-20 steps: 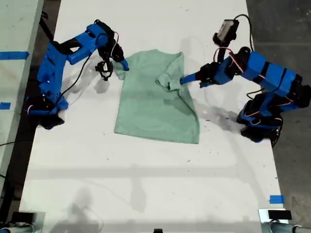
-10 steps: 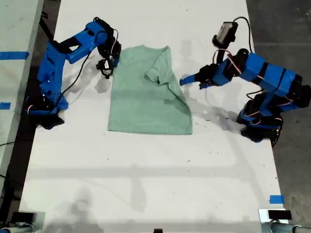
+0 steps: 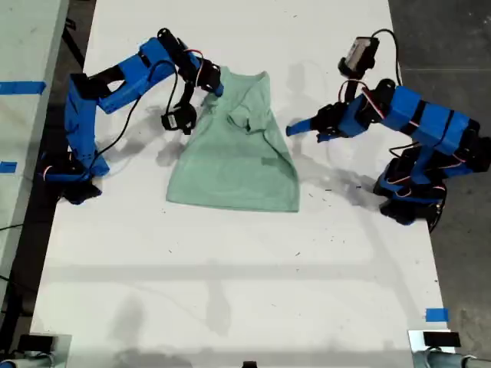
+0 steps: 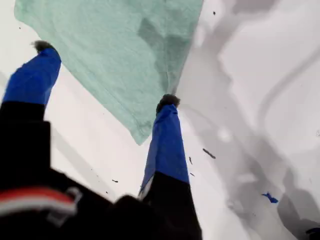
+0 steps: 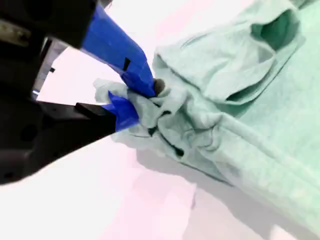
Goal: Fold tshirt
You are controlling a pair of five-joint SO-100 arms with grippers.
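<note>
So our second gripper (image 5: 137, 100) is clamped down on a bunched wad of the tshirt (image 5: 235, 115). Right at the jaws the cloth is crumpled into a thick knot, and past them it runs out into a folded-over flap and then flatter fabric. In the exterior view that's the arm on the exterior view's left, with the second gripper (image 3: 212, 83) biting the shirt's top corner.

Our first gripper (image 4: 105, 75) is the opposite story: jaws wide apart, nothing between them. One fingertip (image 4: 168, 100) hangs just over the tshirt edge (image 4: 120, 55), the other is out over the cloth's far side, and the bare white table (image 4: 260, 110) spreads beyond. From outside, the first gripper (image 3: 301, 126) hovers just beside the shirt's edge, not touching it as far as we can tell.

The tshirt (image 3: 234, 157) itself lies between the two arms on the table (image 3: 230, 291), partly folded, with one side already doubled onto the middle and the lower hem flat.

What worries us:
- that pinch is on a messy bunch, not a clean single layer, so pulling it across could drag a lumpy fold
- only one corner is held, so the rest of the shirt may slide or skew on the smooth table
- if the first gripper closes where it is, it might just nip the edge and pull the earlier fold open
</note>
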